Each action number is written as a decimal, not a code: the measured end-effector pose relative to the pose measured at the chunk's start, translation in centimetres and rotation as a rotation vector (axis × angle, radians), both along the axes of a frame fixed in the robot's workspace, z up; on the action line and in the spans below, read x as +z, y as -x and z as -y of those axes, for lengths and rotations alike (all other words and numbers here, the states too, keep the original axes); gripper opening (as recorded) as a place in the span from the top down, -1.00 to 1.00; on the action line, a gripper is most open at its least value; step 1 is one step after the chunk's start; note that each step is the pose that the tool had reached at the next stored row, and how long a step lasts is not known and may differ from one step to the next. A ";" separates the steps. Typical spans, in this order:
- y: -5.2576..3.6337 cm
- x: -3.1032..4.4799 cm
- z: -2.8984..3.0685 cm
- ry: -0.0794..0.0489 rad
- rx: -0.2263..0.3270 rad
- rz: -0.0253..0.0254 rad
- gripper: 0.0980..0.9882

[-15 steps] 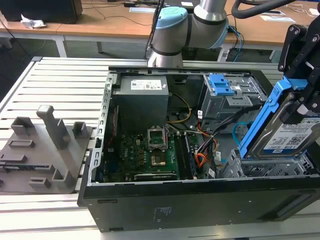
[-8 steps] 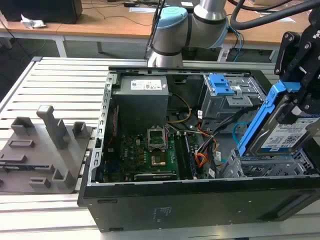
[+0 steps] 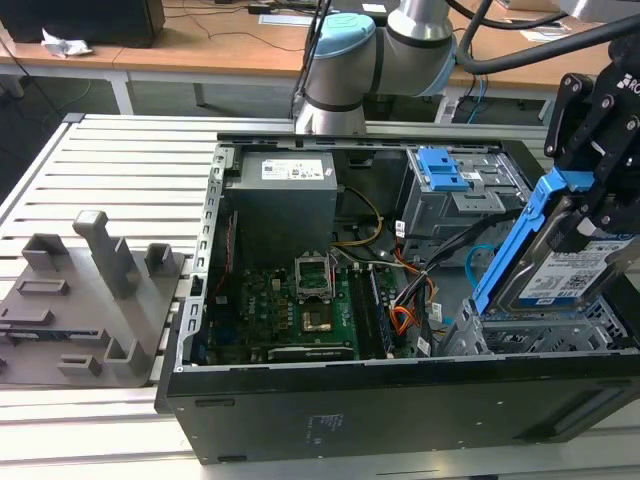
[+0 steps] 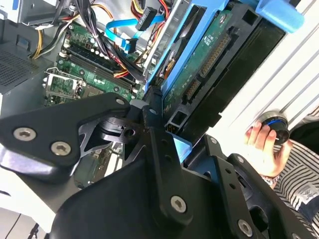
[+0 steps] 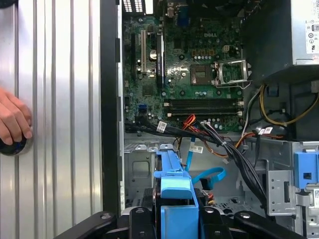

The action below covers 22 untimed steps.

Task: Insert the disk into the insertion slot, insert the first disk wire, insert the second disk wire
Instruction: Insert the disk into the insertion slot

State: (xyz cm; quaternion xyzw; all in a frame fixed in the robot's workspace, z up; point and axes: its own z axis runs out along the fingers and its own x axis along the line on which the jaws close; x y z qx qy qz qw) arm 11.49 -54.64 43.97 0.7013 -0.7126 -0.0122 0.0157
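Ribbed aluminium slats form the worktop (image 3: 110, 150), with wooden desks behind it. At the exterior view's left lies a grey plastic fixture (image 3: 90, 300) of blocky posts and slots. Beside it, the open black steel case (image 3: 400, 410) shows a green motherboard (image 3: 265, 300), a plain grey power supply (image 3: 280, 210) and, further right, a grey drive box (image 3: 450, 205) with a blue latch. A thin, flat light-blue cable (image 5: 209, 175) curls in a loop near the disk in the first wrist view. At the exterior view's right, the black claw (image 3: 595, 205) is part open around the disk (image 3: 565, 275), a silver rectangular drive with a white label, clipped in a glossy blue plastic frame. The disk is tilted, its lower end at the mouth of the cage (image 3: 545, 335), perforated grey sheet metal in the case's corner; whether they touch I cannot tell. In the first wrist view a hand (image 5: 14, 119) rests on a dark round knob (image 5: 12, 147) on the slats.
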 end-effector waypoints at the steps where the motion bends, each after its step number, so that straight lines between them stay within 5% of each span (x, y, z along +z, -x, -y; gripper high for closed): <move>1: 0.00 -0.06 -0.01 0.000 0.000 0.0000 0.40; 7: -0.04 -1.01 -0.06 0.000 0.000 0.0000 0.40; 17: -0.05 -3.74 -0.07 0.000 0.000 -0.0003 0.40; 22: -0.05 -3.78 -0.06 0.000 0.000 -0.0003 0.40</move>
